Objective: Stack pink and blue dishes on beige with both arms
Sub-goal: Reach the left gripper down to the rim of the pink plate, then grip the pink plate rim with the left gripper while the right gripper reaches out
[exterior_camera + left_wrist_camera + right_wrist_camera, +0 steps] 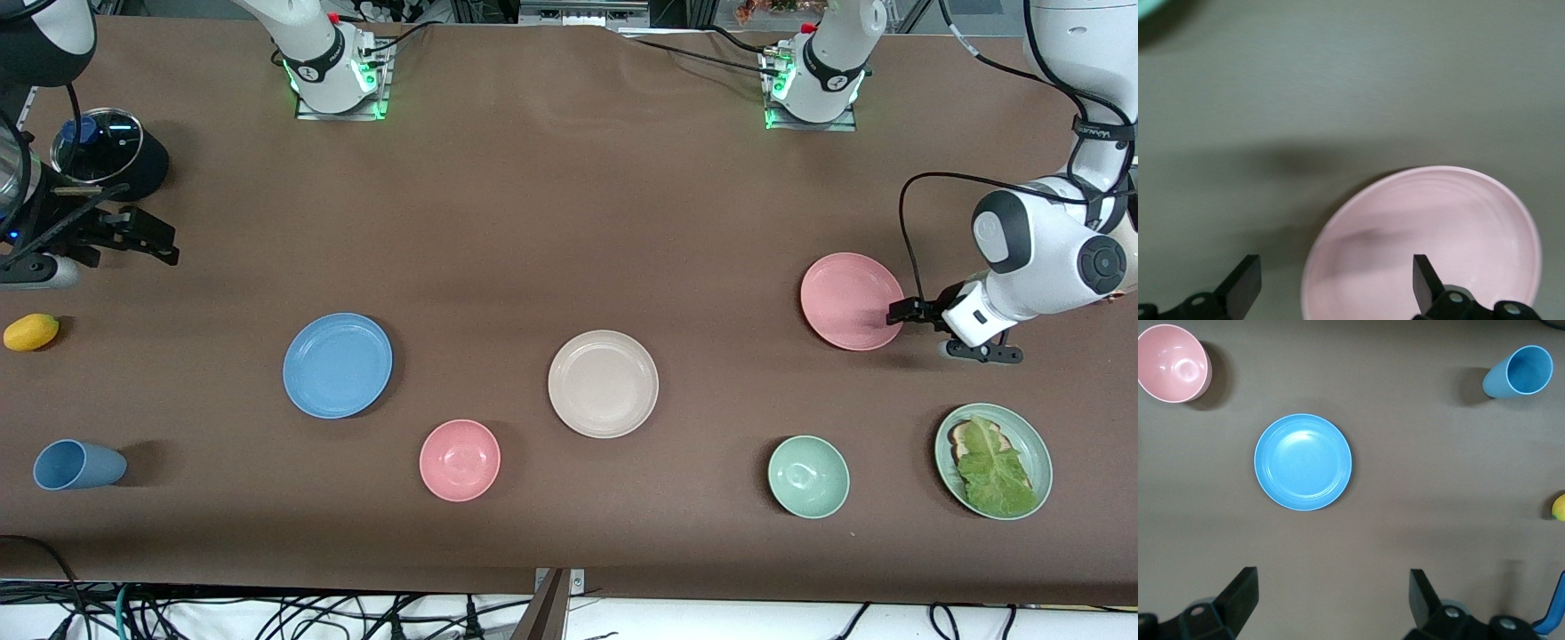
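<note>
Front view: left gripper [900,312], fingers spread, at the pink plate [851,300] rim, nothing grasped. Right gripper [147,236], spread and empty, high above the table, blue plate [338,364] well apart; beige plate [603,383] between both plates.

Beige plate [603,383] sits mid-table as landmark. Blue plate [337,364] lies toward the right arm's end from it, pink plate [851,300] toward the left arm's end and farther from the camera. Pink bowl [460,460] and green bowl [808,476] lie nearer the camera than the beige plate. Left gripper [900,312] is at the pink plate's rim, fingers apart. Right gripper [151,238] waits at the right arm's end, open.
</note>
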Robot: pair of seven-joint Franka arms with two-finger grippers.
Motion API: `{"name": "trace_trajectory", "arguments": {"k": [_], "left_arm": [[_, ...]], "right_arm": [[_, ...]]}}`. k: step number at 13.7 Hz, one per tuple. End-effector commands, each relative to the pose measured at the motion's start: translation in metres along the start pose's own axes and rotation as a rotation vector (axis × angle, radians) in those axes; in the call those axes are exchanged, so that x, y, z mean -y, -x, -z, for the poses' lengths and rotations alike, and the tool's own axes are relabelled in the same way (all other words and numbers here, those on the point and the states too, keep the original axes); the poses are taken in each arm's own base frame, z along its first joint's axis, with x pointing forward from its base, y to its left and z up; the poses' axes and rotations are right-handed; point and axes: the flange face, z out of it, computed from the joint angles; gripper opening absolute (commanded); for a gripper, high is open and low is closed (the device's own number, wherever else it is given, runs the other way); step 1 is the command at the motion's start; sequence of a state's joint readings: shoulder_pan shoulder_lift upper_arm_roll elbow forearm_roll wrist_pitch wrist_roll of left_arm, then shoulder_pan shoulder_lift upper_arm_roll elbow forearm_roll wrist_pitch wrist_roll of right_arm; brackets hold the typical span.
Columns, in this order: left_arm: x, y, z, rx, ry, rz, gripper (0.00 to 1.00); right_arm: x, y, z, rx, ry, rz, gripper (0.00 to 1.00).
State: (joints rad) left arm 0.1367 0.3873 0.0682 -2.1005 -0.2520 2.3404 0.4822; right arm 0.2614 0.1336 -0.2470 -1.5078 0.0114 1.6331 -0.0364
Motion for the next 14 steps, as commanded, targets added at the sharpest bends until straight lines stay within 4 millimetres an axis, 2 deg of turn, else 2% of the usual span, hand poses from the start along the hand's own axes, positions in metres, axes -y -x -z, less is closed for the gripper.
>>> {"name": "trace_trajectory", "arguments": {"k": [1,5,8,10,14], "left_arm": [[-0.001,0.012,-0.009,-0.043,0.087,-0.041,1.0],[0.01,0.019,-0.014,-0.048,0.103,-0.112,1.0],[0.025,0.028,-0.011,-0.057,0.106,-0.174,1.0],[0.032,0.034,-0.013,-0.06,0.113,-0.172,1.0],[0.034,0.049,-0.032,-0.087,0.183,-0.155,1.0]], "right_arm": [[-0.002,0.001,0.006,-0.011,-0.026,-0.011,1.0],[-0.013,-0.002,-0.001,-0.003,-0.025,-0.031,1.0],[0.004,-0.004,0.003,-0.018,-0.019,-0.003,1.0],[-0.005,-0.004,0.001,-0.017,-0.025,-0.022,1.0],[-0.009,-0.004,0.001,-0.017,-0.023,-0.026,1.0]]}}
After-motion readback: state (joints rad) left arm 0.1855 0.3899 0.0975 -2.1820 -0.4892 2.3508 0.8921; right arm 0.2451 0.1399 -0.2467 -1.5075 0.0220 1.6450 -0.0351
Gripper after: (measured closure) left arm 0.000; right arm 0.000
